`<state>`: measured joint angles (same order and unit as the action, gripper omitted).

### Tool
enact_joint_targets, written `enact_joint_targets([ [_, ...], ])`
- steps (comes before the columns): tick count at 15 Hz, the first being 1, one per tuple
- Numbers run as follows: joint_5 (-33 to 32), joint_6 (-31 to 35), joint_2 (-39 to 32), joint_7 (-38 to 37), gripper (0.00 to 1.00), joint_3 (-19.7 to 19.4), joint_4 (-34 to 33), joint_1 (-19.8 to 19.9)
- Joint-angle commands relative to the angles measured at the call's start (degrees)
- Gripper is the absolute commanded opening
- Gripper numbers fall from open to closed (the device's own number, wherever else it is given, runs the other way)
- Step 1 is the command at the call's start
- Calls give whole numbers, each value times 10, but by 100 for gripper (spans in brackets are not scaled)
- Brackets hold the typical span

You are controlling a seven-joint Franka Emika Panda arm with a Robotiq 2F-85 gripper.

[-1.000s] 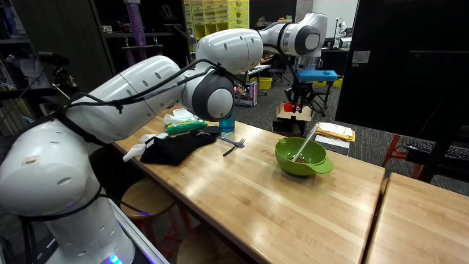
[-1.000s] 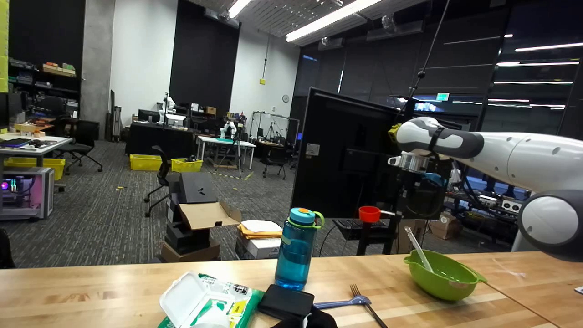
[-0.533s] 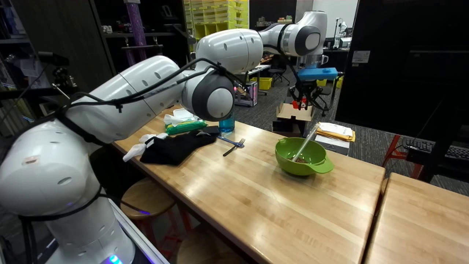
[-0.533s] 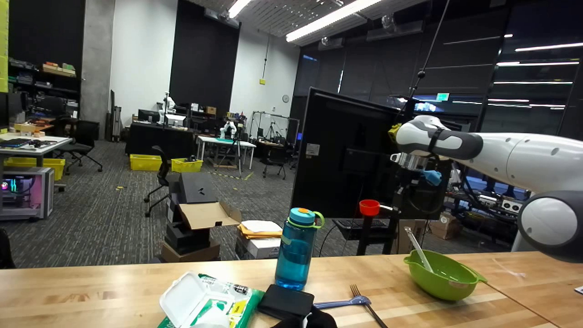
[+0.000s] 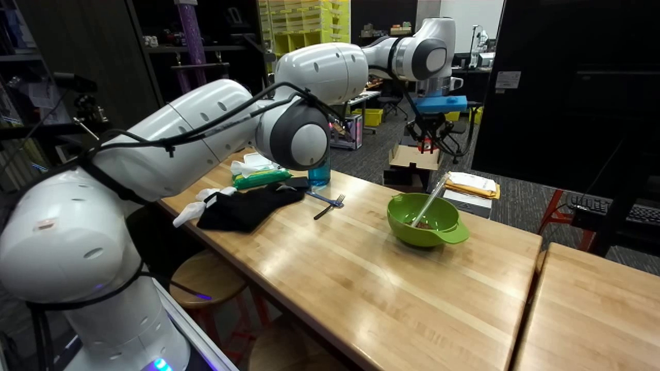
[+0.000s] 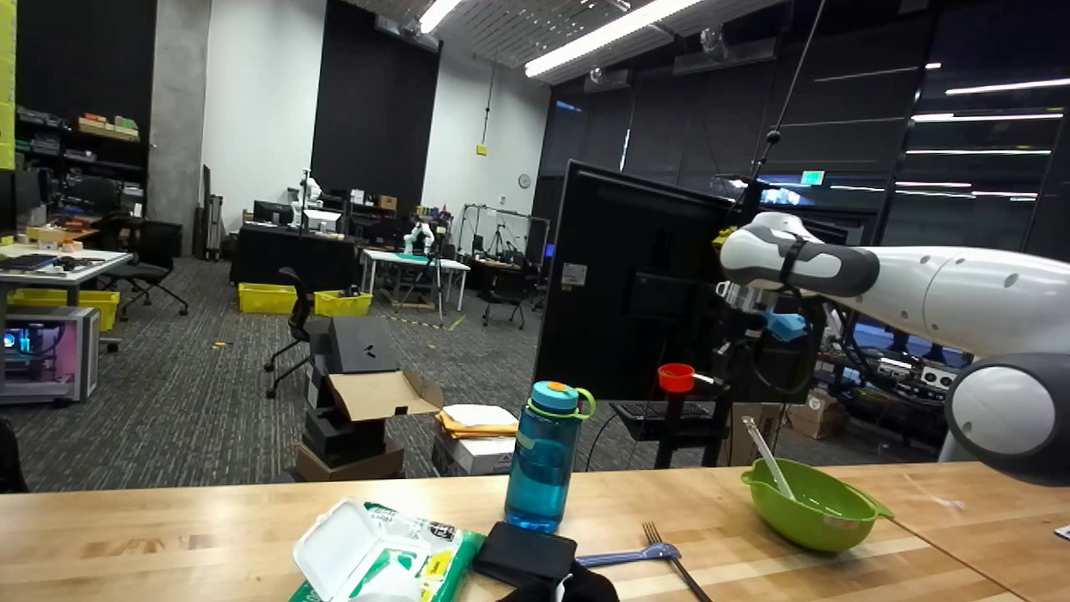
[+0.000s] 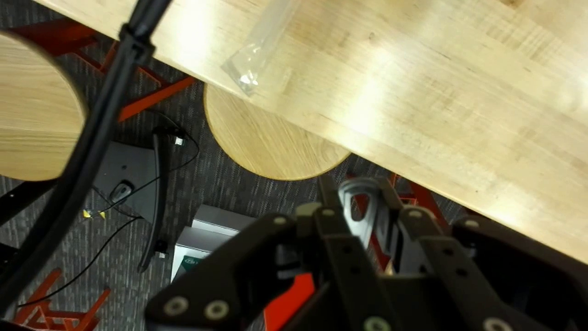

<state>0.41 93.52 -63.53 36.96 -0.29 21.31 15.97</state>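
My gripper [image 7: 358, 192] is shut on the metallic handle [image 7: 360, 202] of a red cup, which lies between its fingers in the wrist view. Part of the red cup [image 7: 291, 301] shows lower left there, mostly hidden by the gripper. An exterior view shows the cup [image 6: 676, 378] held in the air with its pale handle toward the dark gripper; what is inside is too small to tell. On the wooden table stands a green bowl [image 5: 412, 236] with brown bits [image 5: 422, 225] at the bottom and a clear stick [image 5: 430, 203] leaning out. The gripper is raised above bowl height, apart from it.
A fork [image 5: 330, 207] crosses a blue spoon [image 5: 322, 199] on the table. Near them are a black cloth [image 5: 247, 208], a green wipes pack [image 5: 263, 178] and a blue bottle [image 6: 543, 460]. A large black panel [image 5: 577, 93] stands behind. Stools [image 7: 275, 138] sit by the table edge.
The gripper has turned, and the cup with it: rightward and slightly up in an exterior view, slightly higher in both. The arm has shifted a little; the bowl and table items stay put.
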Motion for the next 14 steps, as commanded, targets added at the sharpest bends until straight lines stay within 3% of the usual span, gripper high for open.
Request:
enact_joint_targets([
  [1, -2, -13, 0, 17, 6, 6, -4, -3],
  [14, -1, -211, 16, 264, 6, 20, 7, 14],
])
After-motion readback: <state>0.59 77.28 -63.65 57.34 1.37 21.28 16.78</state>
